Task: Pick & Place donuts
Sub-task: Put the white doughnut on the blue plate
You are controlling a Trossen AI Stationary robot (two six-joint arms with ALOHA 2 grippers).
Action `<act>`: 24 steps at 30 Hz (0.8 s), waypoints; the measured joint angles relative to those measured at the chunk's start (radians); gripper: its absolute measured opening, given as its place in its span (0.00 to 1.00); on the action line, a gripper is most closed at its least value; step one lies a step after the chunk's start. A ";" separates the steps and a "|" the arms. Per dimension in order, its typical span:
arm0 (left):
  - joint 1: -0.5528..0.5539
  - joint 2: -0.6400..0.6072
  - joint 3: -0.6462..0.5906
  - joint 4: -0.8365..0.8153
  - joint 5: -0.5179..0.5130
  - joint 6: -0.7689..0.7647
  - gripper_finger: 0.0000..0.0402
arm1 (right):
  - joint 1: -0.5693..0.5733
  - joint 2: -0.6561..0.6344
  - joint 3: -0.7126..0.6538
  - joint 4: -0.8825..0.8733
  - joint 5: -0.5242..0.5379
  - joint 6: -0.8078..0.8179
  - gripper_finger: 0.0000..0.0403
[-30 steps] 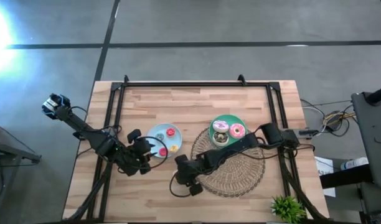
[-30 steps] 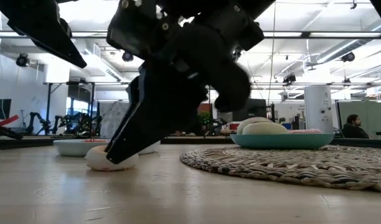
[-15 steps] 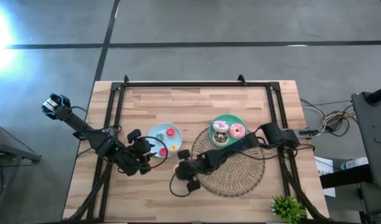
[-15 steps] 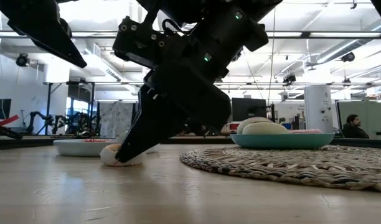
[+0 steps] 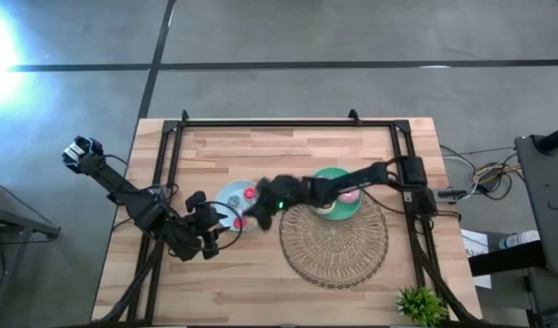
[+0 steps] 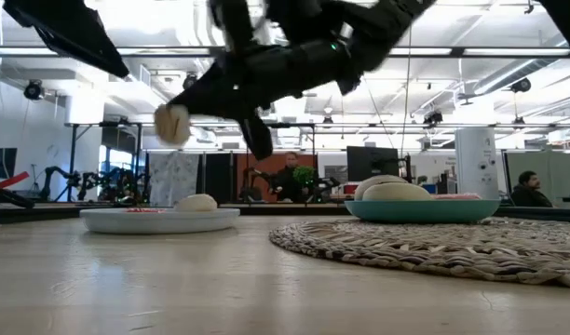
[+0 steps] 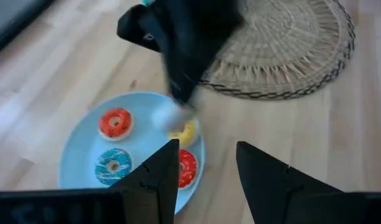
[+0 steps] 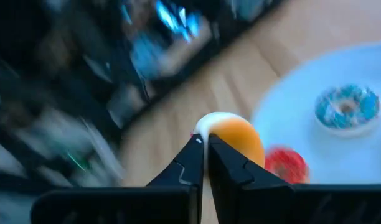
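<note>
My right gripper [image 5: 251, 216] is in the air over the right part of the light-blue plate [image 5: 222, 194], shut on a small whitish donut [image 6: 171, 123]. The plate holds an orange-red donut [image 7: 116, 122], a blue one [image 7: 112, 166], a red one [image 7: 187, 168] and a yellow one [image 7: 186, 132]. My left gripper [image 7: 206, 168] is open and empty, well above the table just near of that plate. The teal plate [image 5: 334, 172] with larger donuts, one of them pink [image 5: 349, 194], stands on the far edge of the woven placemat [image 5: 334, 244]. My right gripper pinches the small whitish donut [image 8: 208, 122] between its two fingertips. The fingers slant down from the table's right side. The donut is lifted clear, well above the light-blue plate; motion blur hides which part of the ring the fingers have.
A small green plant [image 5: 422, 305] stands at the table's near right corner. A black frame rail [image 5: 261, 123] runs along the far edge. Bare wood lies near of the light-blue plate and along the far side. People show in the room behind [image 6: 287, 177].
My right gripper has risen from the table beside the placemat's left edge and swung toward the far edge, over the light-blue plate. It has closed on the small whitish donut, which lay on the table and is now lifted clear.
</note>
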 joint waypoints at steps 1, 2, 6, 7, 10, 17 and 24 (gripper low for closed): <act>-0.012 0.000 0.005 -0.013 -0.022 -0.010 0.33 | -0.016 -0.017 -0.037 0.085 0.004 0.085 0.02; -0.023 0.000 0.008 -0.021 -0.062 -0.028 0.33 | -0.029 -0.030 -0.073 0.167 0.015 0.165 0.02; -0.065 0.010 0.009 -0.005 -0.292 -0.062 0.33 | -0.042 -0.055 -0.184 0.438 0.159 0.451 0.02; -0.066 0.018 0.007 0.008 -0.322 -0.054 0.33 | -0.041 -0.054 -0.200 0.474 0.208 0.504 0.02; -0.045 0.071 0.005 0.030 -0.358 -0.031 0.33 | -0.028 -0.050 -0.209 0.524 0.316 0.626 0.02; -0.006 0.211 0.041 0.040 -0.532 0.045 0.33 | -0.014 -0.051 -0.153 0.500 0.397 0.785 0.02; 0.022 0.244 0.080 0.040 -0.652 0.046 0.33 | -0.001 -0.052 -0.134 0.464 0.446 0.889 0.02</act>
